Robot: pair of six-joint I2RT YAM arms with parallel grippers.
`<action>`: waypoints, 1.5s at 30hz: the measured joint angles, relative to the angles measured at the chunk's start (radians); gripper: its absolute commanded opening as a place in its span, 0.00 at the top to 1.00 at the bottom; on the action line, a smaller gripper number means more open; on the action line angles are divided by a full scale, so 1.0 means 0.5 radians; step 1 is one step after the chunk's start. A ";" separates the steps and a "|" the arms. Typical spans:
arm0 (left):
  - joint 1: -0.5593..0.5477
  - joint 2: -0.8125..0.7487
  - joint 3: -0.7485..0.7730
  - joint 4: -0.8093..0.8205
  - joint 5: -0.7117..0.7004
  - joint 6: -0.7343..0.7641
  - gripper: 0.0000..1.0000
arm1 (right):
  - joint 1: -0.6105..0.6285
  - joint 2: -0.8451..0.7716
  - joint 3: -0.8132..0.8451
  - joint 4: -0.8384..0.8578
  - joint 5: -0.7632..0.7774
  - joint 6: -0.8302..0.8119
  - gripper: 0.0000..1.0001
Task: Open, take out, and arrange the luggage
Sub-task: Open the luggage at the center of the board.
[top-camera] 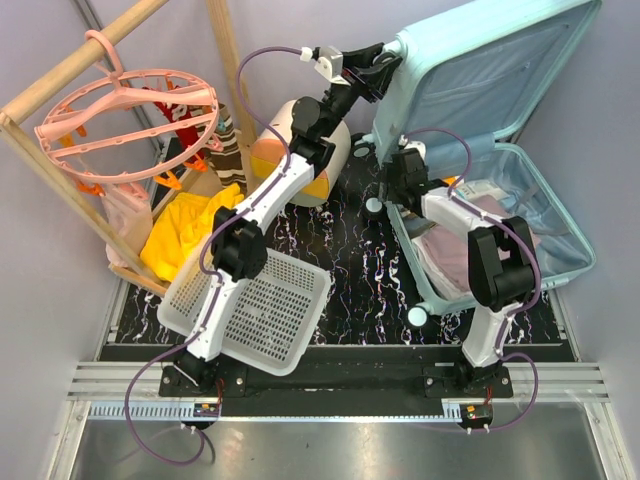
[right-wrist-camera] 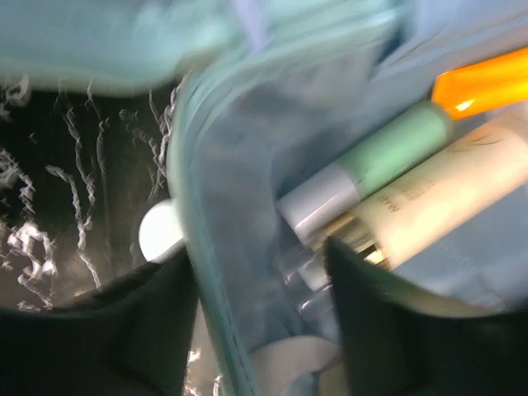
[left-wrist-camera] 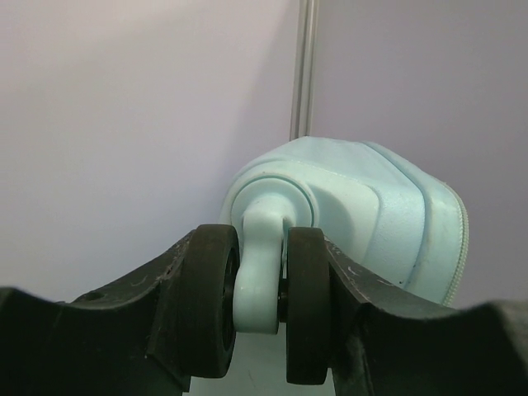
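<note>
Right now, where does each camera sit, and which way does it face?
Top external: above and behind the bases, looking down at the table and the open luggage; both arms show.
Left wrist: looks along the left end effector, fingers either side of a luggage wheel.
Right wrist: blurred, looks down past the right end effector over the luggage rim at bottles inside.
Shared: top and left wrist both show the left end effector on the luggage.
</note>
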 measured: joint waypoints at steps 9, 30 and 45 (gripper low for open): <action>0.097 0.055 0.021 0.048 -0.149 -0.074 1.00 | -0.099 -0.626 -0.342 0.370 -0.183 -0.053 0.15; 0.224 -0.021 -0.625 -0.039 -0.328 0.094 0.01 | -0.123 0.082 0.874 0.343 -0.402 -0.068 0.14; 0.066 -0.719 -1.130 0.041 -0.212 0.363 0.01 | -0.159 -0.146 0.605 0.310 -0.520 -0.065 0.00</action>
